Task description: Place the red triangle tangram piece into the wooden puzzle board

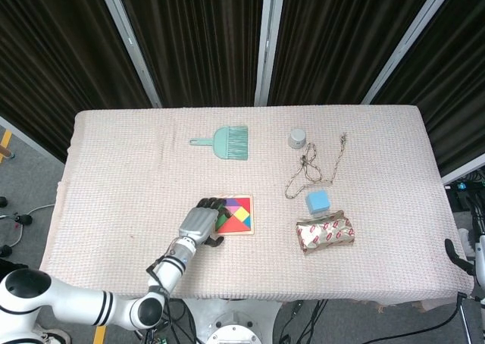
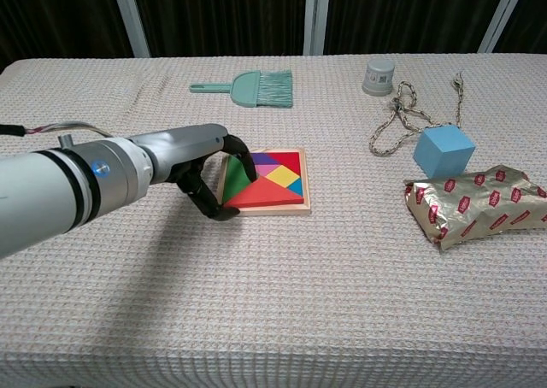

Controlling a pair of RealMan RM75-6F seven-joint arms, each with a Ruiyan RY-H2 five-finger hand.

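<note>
The red triangle (image 2: 269,192) lies flat in the front part of the wooden puzzle board (image 2: 305,183), among green, purple, yellow and blue pieces. In the head view the red triangle (image 1: 242,228) shows along the near edge of the board (image 1: 251,214). My left hand (image 2: 205,171) is at the board's left edge, dark fingers bent down over the green piece and the thumb by the front left corner. It holds nothing that I can see. From the head view the left hand (image 1: 200,223) covers the board's left side. My right hand is at the right edge of the head view.
A teal hand brush (image 2: 249,88) lies at the back. A grey cup (image 2: 379,75), a rope (image 2: 408,118), a blue cube (image 2: 443,149) and a shiny foil packet (image 2: 474,202) occupy the right side. A cable (image 2: 53,127) runs along my left arm.
</note>
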